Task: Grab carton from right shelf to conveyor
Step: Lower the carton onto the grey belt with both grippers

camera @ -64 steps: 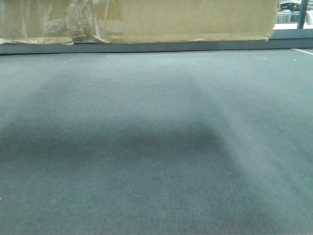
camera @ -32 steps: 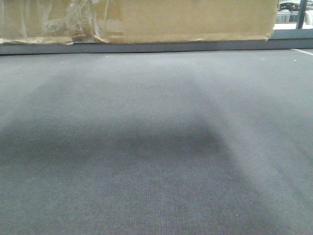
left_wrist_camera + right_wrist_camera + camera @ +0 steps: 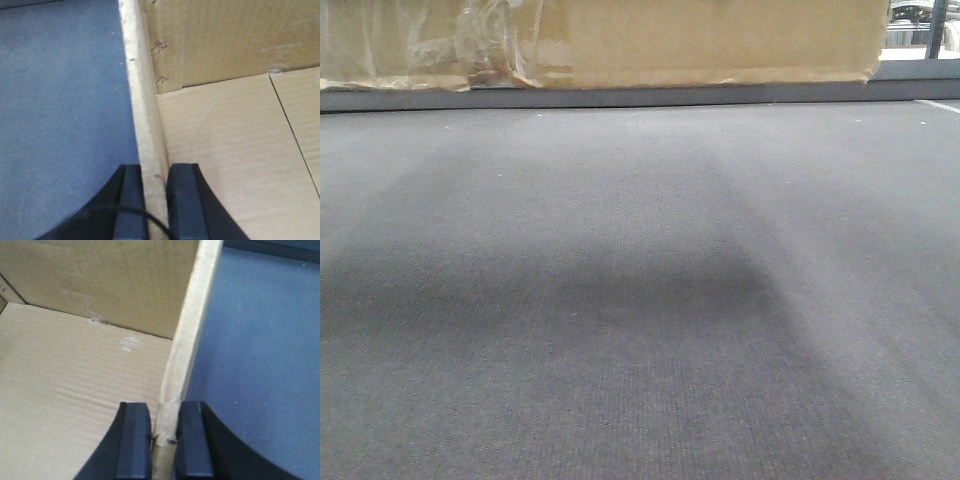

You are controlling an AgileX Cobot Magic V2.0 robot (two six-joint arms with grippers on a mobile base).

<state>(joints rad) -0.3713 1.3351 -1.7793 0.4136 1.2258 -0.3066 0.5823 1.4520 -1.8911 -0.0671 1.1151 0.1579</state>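
Note:
The carton (image 3: 720,40) is a brown corrugated box with wrinkled clear tape at its left, seen along the far edge of the dark grey conveyor (image 3: 640,300). I cannot tell whether it rests on the belt. My left gripper (image 3: 156,170) is shut on the carton's left wall (image 3: 145,100), one finger inside the open box and one outside over the belt (image 3: 65,100). My right gripper (image 3: 164,407) is shut on the carton's right wall (image 3: 192,325) in the same way, with belt (image 3: 255,350) beyond it. The right shelf is out of view.
A grey strip (image 3: 640,96) runs under the carton's lower edge along the far side of the belt. A bright opening with a blue post (image 3: 937,30) shows at the top right. A broad shadow lies across the belt's middle.

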